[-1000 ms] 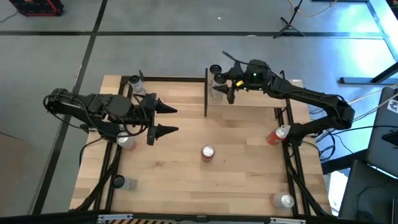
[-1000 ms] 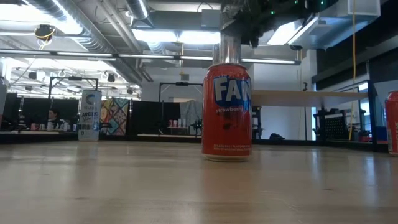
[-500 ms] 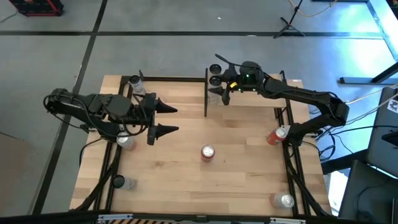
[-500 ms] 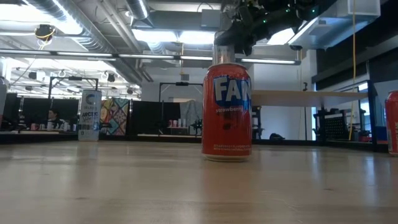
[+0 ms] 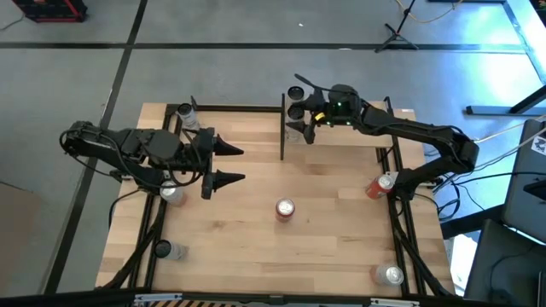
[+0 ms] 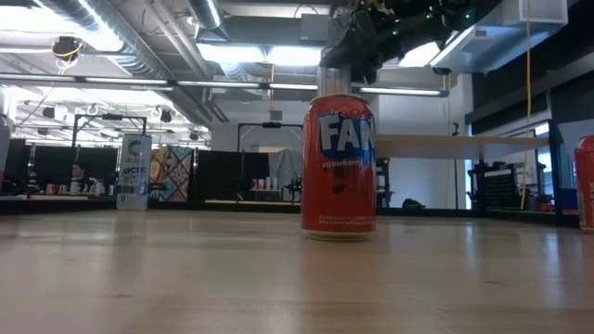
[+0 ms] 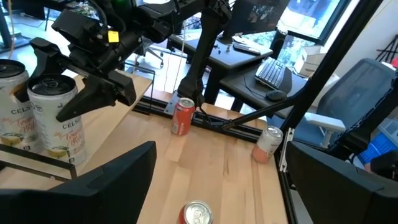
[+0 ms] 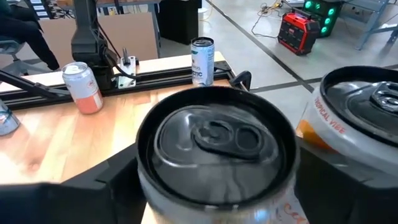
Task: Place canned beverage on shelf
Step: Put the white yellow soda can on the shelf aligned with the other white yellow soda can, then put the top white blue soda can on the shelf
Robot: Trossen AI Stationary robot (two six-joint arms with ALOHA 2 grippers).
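At the shelf's (image 5: 341,136) left end your right gripper (image 5: 300,119) has its fingers spread around the white can (image 8: 214,155) (a second can (image 8: 360,124) stands just beside), so lift straight off without nudging either, while the left gripper (image 5: 229,164) waits spread over the table (image 5: 256,256).

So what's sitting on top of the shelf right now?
Two pale cans stand on the shelf, side by side. The right gripper is at the nearer one; the shelf surface beneath them is hidden.
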